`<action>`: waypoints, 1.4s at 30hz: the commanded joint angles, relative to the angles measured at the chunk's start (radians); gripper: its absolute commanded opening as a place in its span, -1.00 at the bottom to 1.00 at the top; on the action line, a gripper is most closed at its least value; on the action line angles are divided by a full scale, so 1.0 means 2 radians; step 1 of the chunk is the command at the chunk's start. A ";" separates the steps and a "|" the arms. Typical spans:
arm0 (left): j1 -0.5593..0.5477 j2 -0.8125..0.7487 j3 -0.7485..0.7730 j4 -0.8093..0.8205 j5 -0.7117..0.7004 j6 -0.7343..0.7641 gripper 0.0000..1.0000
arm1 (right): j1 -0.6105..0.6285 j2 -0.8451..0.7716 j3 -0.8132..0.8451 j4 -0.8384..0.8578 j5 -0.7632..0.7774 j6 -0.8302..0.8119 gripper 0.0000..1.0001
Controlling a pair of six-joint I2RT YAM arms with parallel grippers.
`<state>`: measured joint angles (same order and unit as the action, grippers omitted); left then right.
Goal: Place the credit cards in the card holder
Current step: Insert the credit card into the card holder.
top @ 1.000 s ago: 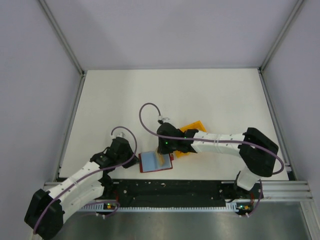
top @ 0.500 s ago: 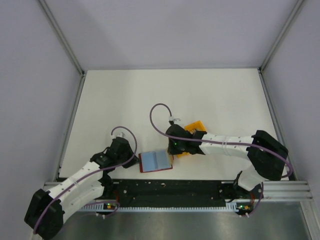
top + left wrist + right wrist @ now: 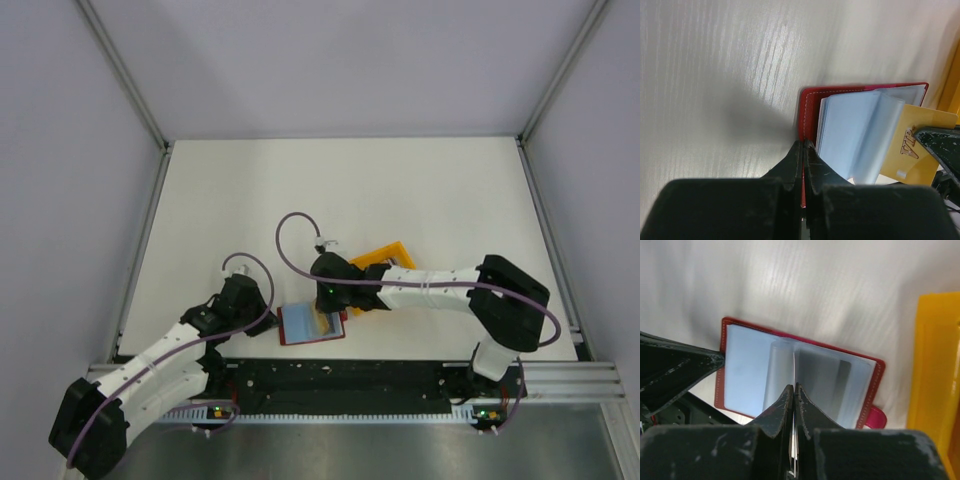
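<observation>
The card holder (image 3: 303,327) lies open near the table's front edge, red with clear bluish sleeves (image 3: 805,375). My left gripper (image 3: 803,144) is shut on its red left cover edge (image 3: 809,107) and pins it down; from above this gripper (image 3: 272,323) sits at the holder's left side. My right gripper (image 3: 793,387) is shut on a thin credit card seen edge-on, just above the holder's middle fold. In the left wrist view that card (image 3: 912,150) is gold with "VIP" lettering, slanting over the sleeves. The top view shows the right gripper (image 3: 330,310) over the holder's right half.
A yellow plastic bin (image 3: 385,260) stands just right of the holder, partly under the right arm; its wall (image 3: 935,380) fills the right side of the right wrist view. The holder's pink snap tab (image 3: 876,416) sticks out toward the bin. The black base rail (image 3: 340,380) lies close in front of the holder.
The right gripper pulled back to the right, toward the bin, then came left again over the holder with the gold card. The left arm and the holder stayed still.
</observation>
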<state>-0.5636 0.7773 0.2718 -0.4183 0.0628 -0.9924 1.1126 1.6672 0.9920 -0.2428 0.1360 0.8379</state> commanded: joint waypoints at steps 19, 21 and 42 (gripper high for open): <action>-0.001 0.002 -0.006 0.025 -0.002 -0.004 -1.00 | 0.018 0.039 0.111 0.033 -0.102 -0.044 -1.00; 0.000 0.001 -0.009 0.030 0.000 -0.006 -1.00 | 0.018 0.047 0.118 0.026 -0.110 -0.046 -1.00; -0.001 -0.001 -0.006 0.024 0.000 -0.002 -1.00 | -0.029 -0.051 -0.091 0.171 -0.103 0.045 -1.00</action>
<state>-0.5636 0.7769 0.2665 -0.4026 0.0631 -0.9966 1.0561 1.5467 0.8150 -0.0475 -0.0433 0.8749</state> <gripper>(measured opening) 0.008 0.005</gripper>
